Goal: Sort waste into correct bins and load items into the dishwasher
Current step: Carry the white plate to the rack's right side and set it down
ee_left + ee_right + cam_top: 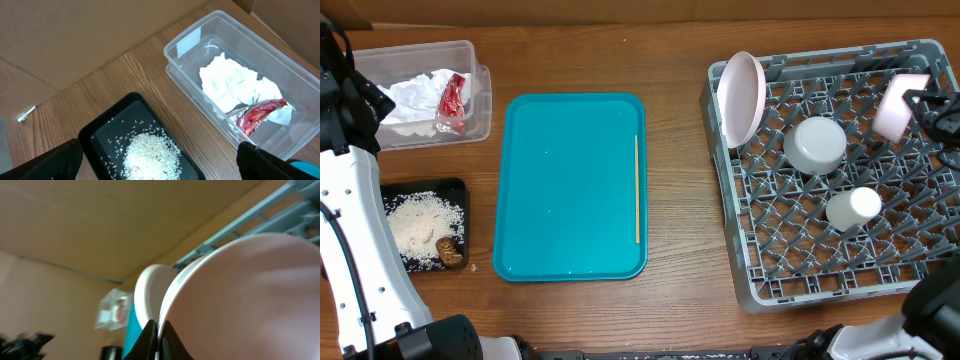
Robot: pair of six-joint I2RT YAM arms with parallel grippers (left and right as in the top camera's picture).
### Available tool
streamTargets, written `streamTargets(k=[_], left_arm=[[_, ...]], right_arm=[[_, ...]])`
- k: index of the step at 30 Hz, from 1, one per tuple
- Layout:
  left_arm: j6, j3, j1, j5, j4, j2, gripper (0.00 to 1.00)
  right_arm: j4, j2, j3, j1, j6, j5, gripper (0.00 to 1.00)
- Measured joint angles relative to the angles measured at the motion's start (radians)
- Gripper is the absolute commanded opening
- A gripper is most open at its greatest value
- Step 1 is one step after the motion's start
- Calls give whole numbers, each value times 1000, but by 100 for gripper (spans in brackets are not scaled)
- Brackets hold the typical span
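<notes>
My right gripper (160, 339) is shut on the rim of the pink bowl (250, 290), holding it over the far right corner of the grey dish rack (840, 290). In the rack are the pink plate (740, 95) on edge, an upturned grey bowl (815, 143) and the white cup (852, 208). The wooden stick (637, 190) lies on the teal tray (570, 190). My left gripper (160, 156) hangs open and empty above the black tray (105, 127) of rice crumbs (150, 152). The clear tub (185, 80) holds the napkin (230, 82) and the red wrapper (257, 115).
A brown food lump (448, 250) sits in the black tray's near corner. My left arm (355, 200) covers the table's left edge. Cardboard walls stand behind the table. Bare wood separates the teal tray from the rack.
</notes>
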State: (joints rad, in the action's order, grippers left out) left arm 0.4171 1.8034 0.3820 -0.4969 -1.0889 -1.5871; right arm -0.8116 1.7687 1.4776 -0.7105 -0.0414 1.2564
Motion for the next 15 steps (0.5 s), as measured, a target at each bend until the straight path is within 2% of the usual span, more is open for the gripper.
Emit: streamTargets(k=[8, 15], left_arm=[[0, 0, 0, 0, 0, 0, 100], [0, 0, 0, 0, 0, 0, 100]], right_arm=[[41, 132, -6, 17, 0, 104, 4], [41, 183, -6, 16, 10, 37, 4]])
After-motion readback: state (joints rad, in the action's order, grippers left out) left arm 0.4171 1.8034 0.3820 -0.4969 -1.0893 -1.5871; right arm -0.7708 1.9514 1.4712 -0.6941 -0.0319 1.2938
